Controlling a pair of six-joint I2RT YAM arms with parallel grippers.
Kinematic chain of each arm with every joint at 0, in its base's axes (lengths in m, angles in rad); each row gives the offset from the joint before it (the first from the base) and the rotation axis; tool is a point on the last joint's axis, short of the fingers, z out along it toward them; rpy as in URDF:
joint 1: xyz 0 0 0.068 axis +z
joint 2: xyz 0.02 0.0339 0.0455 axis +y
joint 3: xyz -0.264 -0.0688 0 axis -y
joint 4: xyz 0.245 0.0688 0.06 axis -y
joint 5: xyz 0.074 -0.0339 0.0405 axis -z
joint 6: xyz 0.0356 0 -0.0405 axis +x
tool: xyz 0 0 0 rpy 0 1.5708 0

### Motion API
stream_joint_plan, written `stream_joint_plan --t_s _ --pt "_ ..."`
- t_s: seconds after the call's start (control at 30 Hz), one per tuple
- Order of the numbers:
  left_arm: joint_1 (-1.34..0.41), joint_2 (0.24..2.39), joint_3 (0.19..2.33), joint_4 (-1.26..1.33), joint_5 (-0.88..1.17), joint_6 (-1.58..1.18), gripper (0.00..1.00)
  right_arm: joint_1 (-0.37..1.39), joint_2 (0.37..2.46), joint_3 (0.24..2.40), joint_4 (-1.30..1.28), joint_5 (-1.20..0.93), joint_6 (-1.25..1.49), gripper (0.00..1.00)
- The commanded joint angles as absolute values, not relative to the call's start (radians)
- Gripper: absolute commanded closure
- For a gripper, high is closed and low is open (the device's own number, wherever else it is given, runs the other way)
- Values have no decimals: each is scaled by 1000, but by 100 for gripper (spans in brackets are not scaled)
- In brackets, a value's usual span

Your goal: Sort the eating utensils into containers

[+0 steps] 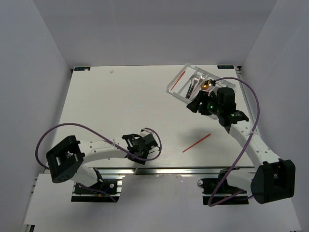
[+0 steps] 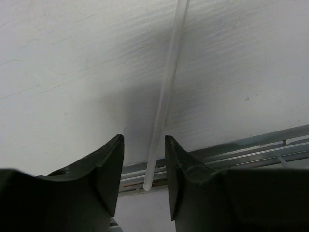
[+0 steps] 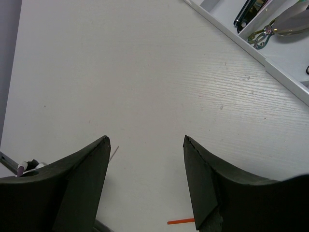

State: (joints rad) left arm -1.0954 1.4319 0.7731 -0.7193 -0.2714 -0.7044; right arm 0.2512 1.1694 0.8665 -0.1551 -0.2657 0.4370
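Eating utensils are in two places: two loose pieces on the bench (image 1: 120,106), the rest in the tray.

Left side. A pale chopstick (image 2: 165,92) lies flat on the bench near its front edge. Its near end passes just over that edge, above the metal rail (image 2: 251,150). My left pincer (image 2: 144,139) is low over this end with one finger on either side of the stick. The fingers are apart and not clamped: bench shows between the stick and the left-hand finger, and the right-hand finger is very close to it. I cannot tell whether that finger touches.

Centre. A red chopstick (image 1: 196,143) lies alone on the bench at a slant, well apart from the pale one.

Right side. My right pincer (image 3: 146,137) hangs above bare bench between the red chopstick and the tray, fingers wide apart with nothing between them.

Far right corner. The white tray (image 3: 241,42) sits at an angle to the bench edges. One compartment holds a second red chopstick (image 1: 179,79). Silver forks (image 1: 195,81) lie in a compartment further right. The right wrist view shows a shiny spoon (image 3: 289,21) in a compartment and, one compartment over, a dark-handled piece (image 3: 245,14) that I cannot identify.
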Motion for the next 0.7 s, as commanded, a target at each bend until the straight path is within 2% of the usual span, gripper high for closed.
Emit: stream_joint_plan --t_s 0.0,0.13,0.27,0.3,0.33,0.43,0.5,0.6,0.63,0.67 --pt "-1101 1433 753 -675 -238 -718 52 256 1170 853 -115 -284 423 33" --pt "-1101 1457 733 -650 -216 -719 56 255 1177 853 -107 -285 423 33" --pt "-1106 1492 724 -626 -207 -721 64 255 1183 853 -104 -287 423 33" --pt "-1106 1499 721 -620 -201 -721 68 256 1183 853 -104 -288 425 33" --pt "-1106 1515 718 -615 -195 -721 78 256 1183 851 -103 -288 425 33" --pt "-1108 1549 701 -586 -173 -726 91 256 1187 851 -100 -293 423 33" --pt "-1108 1569 700 -584 -172 -727 97 256 1184 847 -95 -295 423 32" --pt "-1108 1606 707 -584 -189 -729 100 255 1175 821 -43 -331 431 23" --pt "-1106 1615 713 -581 -205 -727 100 255 1172 799 -28 -339 436 12" --pt "-1108 1634 719 -581 -218 -729 100 253 1175 787 -14 -344 448 11"
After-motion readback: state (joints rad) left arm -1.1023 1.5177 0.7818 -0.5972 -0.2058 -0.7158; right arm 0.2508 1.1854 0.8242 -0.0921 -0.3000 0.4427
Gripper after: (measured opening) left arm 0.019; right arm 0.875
